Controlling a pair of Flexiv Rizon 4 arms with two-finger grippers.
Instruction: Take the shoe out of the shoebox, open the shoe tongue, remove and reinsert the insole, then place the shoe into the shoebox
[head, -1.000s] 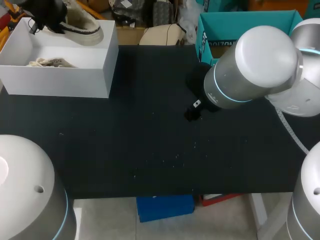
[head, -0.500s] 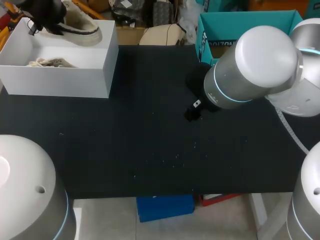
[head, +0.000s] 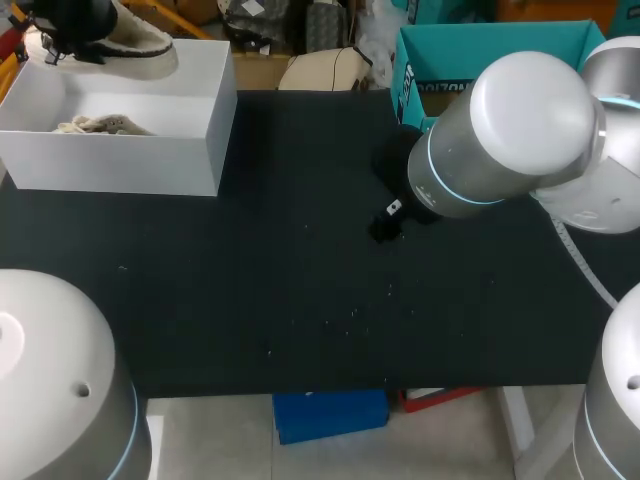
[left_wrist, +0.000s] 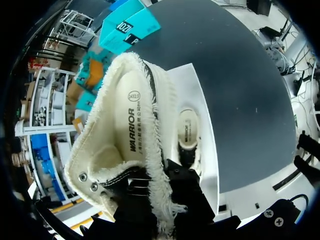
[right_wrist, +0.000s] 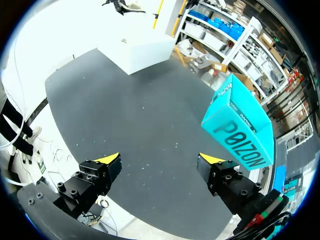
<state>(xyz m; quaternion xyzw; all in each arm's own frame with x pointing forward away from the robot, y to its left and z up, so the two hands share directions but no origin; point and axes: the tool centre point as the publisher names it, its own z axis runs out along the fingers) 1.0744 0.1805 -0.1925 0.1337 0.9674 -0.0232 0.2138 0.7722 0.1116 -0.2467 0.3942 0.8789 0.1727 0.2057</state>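
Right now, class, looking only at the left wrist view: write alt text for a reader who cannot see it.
The left gripper grips a cream, fleece-lined shoe by its collar edge above an open white cardboard shoebox. A second matching shoe lies inside the box, which sits on a dark grey tabletop.

Cream shoe (head: 135, 40) above white shoebox (head: 120, 165)

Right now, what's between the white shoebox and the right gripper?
Nothing but bare black table, as the right wrist view shows, from the shoebox to the right gripper.
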